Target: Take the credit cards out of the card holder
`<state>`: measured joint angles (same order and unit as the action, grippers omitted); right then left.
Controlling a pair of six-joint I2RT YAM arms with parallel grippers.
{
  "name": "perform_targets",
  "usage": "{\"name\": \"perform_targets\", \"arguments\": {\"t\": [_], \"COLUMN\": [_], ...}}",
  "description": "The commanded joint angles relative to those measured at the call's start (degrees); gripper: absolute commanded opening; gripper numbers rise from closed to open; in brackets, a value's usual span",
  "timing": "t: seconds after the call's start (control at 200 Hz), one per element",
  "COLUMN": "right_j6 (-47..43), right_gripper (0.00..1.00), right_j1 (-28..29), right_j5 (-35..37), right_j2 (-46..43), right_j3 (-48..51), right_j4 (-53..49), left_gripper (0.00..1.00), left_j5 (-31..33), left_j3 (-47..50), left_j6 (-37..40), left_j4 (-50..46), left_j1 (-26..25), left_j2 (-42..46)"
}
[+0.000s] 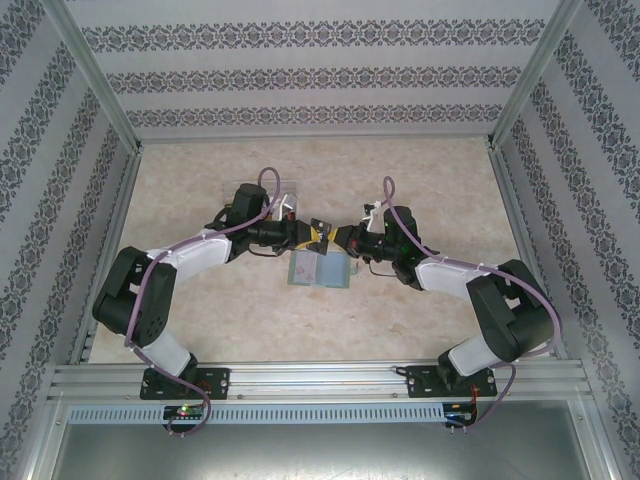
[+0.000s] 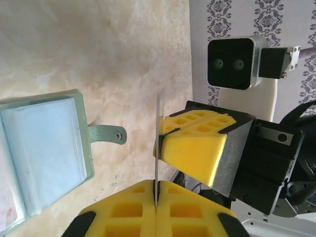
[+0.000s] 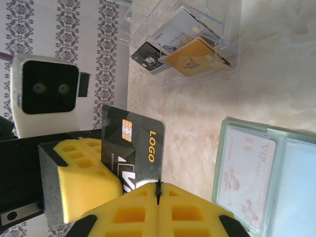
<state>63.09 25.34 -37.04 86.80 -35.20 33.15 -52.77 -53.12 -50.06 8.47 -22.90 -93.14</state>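
The pale green card holder [image 1: 320, 270] lies open on the table just below both grippers. A whitish VIP card [image 3: 247, 173] sits in its left pocket. Its closing tab [image 2: 106, 133] points to the right. My left gripper [image 2: 157, 190] is shut on a black card [image 2: 157, 123], seen edge-on and held above the table. My right gripper [image 3: 158, 186] is shut on one corner of the same black card [image 3: 136, 138], whose face reads LOGO. The two grippers meet tip to tip [image 1: 325, 238].
A clear plastic tray [image 3: 232, 29] stands behind the grippers, near the back of the table. It holds a black card [image 3: 148, 57], a whitish card [image 3: 177, 29] and an orange-yellow card [image 3: 195, 59]. Patterned walls enclose the table on three sides.
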Motion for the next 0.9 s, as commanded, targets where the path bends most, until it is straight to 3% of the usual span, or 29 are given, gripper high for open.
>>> {"name": "perform_targets", "arguments": {"t": [0.0,0.125,0.26,0.4,0.624,0.774,0.894], "right_j6": [-1.3,-3.7,-9.2,-14.47,-20.62,-23.63,-25.06], "right_gripper": [0.1,0.38,0.66,0.84,0.98,0.98,0.98], "right_j1": [-0.29,-0.12,0.56,0.92,0.44,-0.72,-1.81], "right_j5": [-0.66,1.38,5.89,10.84,15.05,16.15,16.14], "right_j2": [0.66,0.05,-2.54,-5.81,-8.9,-9.72,-9.47], "right_j3": [-1.53,-2.19,-2.86,-2.69,-3.2,-3.98,-4.85], "right_j4": [-2.06,-7.39,-15.31,-20.48,-25.86,-28.09,-29.63], "left_gripper": [0.0,0.0,0.0,0.0,0.0,0.0,0.0], "left_j5": [3.75,8.53,19.28,31.02,43.79,42.4,46.23], "left_j3": [-1.09,-3.55,-8.89,-13.85,-20.5,-27.43,-34.84], "left_j6": [3.92,10.04,20.28,29.42,43.66,56.81,62.53], "left_j4": [-3.66,-12.83,-28.7,-41.18,-51.35,-55.88,-58.62], "left_j1": [0.66,0.63,0.66,0.66,0.7,1.23,2.91], "left_j2": [2.59,3.61,5.28,6.89,8.23,5.97,3.01]}}
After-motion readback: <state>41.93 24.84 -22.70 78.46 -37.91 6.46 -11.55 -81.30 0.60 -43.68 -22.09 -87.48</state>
